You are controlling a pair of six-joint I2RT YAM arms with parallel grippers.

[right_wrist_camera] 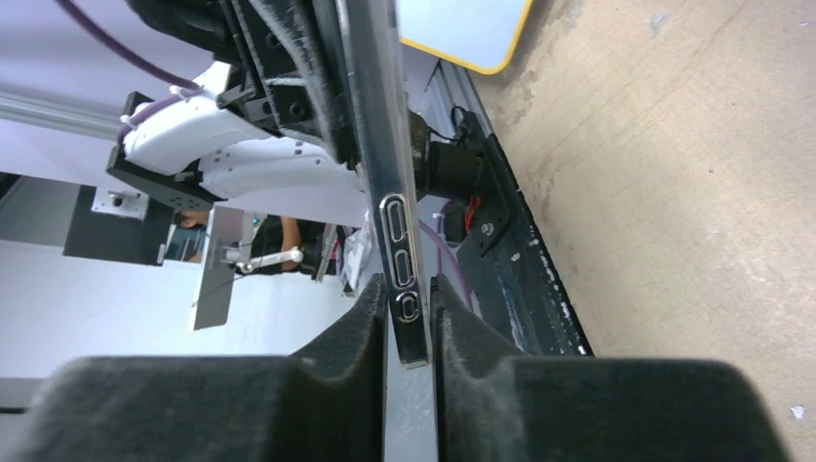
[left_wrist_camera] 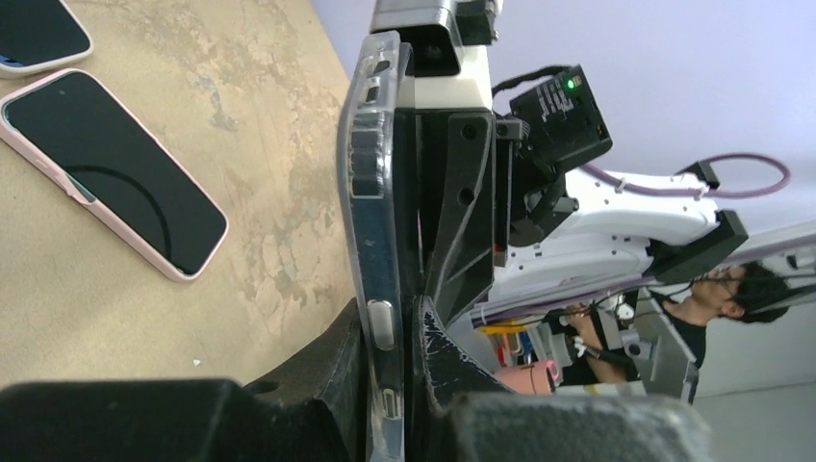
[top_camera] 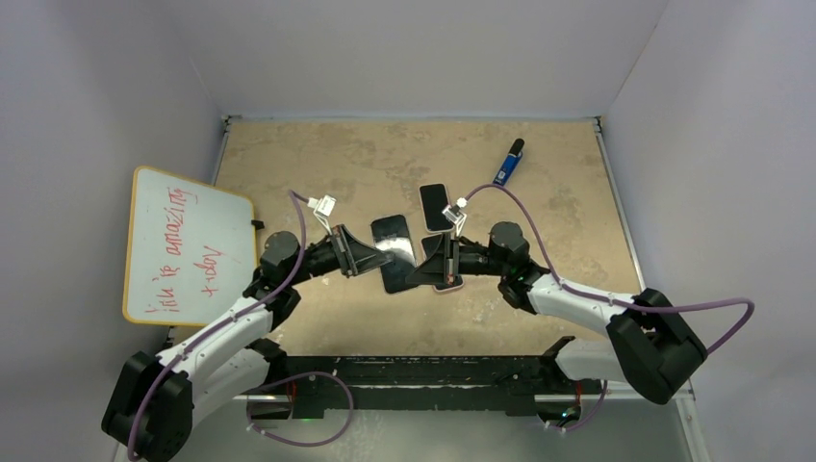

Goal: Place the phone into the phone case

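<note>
At the upper left of the left wrist view a dark phone is cut by the frame edge, while at bottom center the clear phone case vanishes between blurred fingers.

Whiteboard: red handwritten txt, sideways, w/ "amazing" legible, probably "is" next to it (other words too unclear to read).

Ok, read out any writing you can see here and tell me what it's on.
"amazing": red handwriting on the whiteboard, running sideways in the top view.
The line beside it: too unclear to read.
The words before "amazing": probably "is" right before it, the rest too unclear to read.
Any print on the blue pen-like object: too small to read.
</note>
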